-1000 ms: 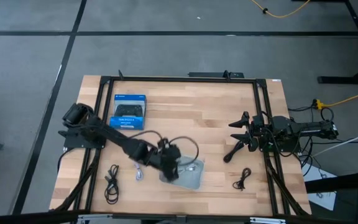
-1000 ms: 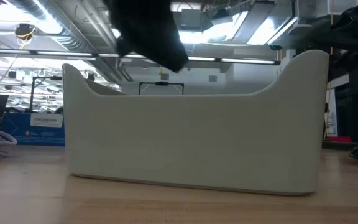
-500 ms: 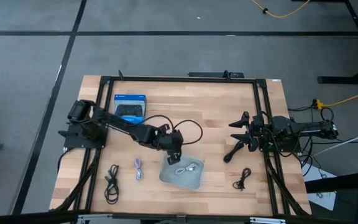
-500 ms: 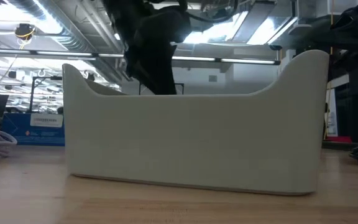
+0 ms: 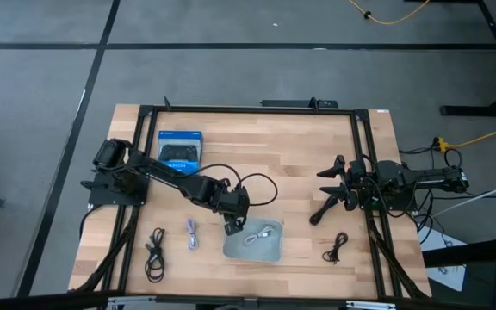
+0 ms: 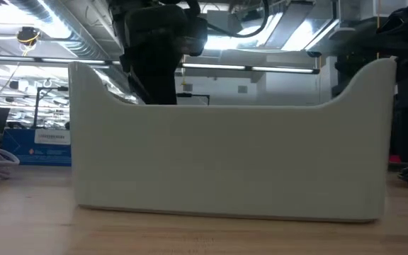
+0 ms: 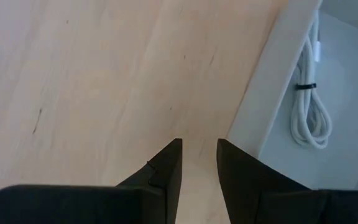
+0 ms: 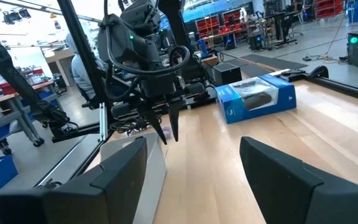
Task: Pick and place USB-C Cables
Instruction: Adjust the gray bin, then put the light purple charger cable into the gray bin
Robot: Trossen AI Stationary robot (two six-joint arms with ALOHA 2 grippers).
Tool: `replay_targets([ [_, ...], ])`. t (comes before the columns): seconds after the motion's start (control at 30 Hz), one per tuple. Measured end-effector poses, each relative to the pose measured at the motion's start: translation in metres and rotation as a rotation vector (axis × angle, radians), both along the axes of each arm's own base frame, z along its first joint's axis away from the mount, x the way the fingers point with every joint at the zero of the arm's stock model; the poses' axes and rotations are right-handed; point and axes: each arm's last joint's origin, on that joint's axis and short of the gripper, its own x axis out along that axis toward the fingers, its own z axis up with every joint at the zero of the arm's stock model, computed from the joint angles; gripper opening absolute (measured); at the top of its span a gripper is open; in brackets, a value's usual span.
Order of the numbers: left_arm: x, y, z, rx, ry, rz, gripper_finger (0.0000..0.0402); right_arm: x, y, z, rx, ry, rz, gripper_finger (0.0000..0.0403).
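A grey tray (image 5: 271,251) sits near the table's near edge and fills the low view (image 6: 225,163). A pale coiled cable (image 5: 259,234) lies on its floor, also seen in the left wrist view (image 7: 309,112). Another pale cable (image 5: 192,234) and a black cable (image 5: 155,251) lie on the table left of the tray. A second black cable (image 5: 336,247) lies to its right. My left gripper (image 5: 232,226) points down at the bare table beside the tray's far wall, open by a narrow gap (image 7: 199,146). My right gripper (image 5: 321,194) waits at the right, open wide (image 8: 194,180). My left gripper has one finger (image 7: 238,165) standing right beside the outer side of the tray's far wall, coming from above. I cannot tell whether that finger touches the wall. Nothing lies between the two fingers.
A blue game-controller box (image 5: 179,151) lies toward the far left of the table. A black frame (image 5: 248,109) runs around the table's edges. Bare wood lies between the box and the tray and in the table's middle.
My left gripper has come down beside the tray's far wall. The pale cable stays on the tray's floor. The tray has shifted a little: in the low view its wall now reaches farther right.
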Motion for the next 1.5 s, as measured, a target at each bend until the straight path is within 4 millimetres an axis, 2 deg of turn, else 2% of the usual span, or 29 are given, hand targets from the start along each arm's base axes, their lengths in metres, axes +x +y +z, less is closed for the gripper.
replay_targets([
  [0.37,-0.001,-0.003,0.000,-0.067,0.012,-0.001,0.0092,0.000,0.000,0.000,-0.001,0.000,0.000,0.0262],
  [0.63,-0.003,-0.001,0.000,-0.011,0.029,-0.006,0.0092,0.000,0.000,0.000,-0.004,0.000,0.000,0.0262],
  [0.8,-0.020,0.008,0.023,0.017,0.097,0.030,0.0092,0.000,0.000,0.000,-0.004,0.001,0.000,0.0261],
  [0.93,-0.039,0.009,0.054,0.054,0.163,0.124,0.0092,0.000,0.000,0.000,-0.004,0.000,0.000,0.0261],
  [1.07,-0.060,0.002,0.067,-0.094,0.274,0.317,0.0092,0.000,0.000,0.000,0.001,0.001,0.000,0.0262],
  [1.17,-0.071,-0.011,0.062,-0.174,0.326,0.513,0.0092,0.000,0.000,0.000,0.001,0.001,0.000,0.0261],
  [1.27,-0.081,-0.028,0.048,-0.242,0.357,0.698,0.0092,0.000,0.000,0.000,0.000,0.002,0.001,0.0261],
  [1.4,-0.094,-0.047,0.027,-0.300,0.439,0.802,0.0096,0.000,0.000,0.000,0.000,0.002,0.005,0.0261],
  [1.5,-0.100,-0.059,0.015,-0.323,0.409,0.852,0.0101,0.000,0.001,0.000,0.000,0.003,0.024,0.0261],
])
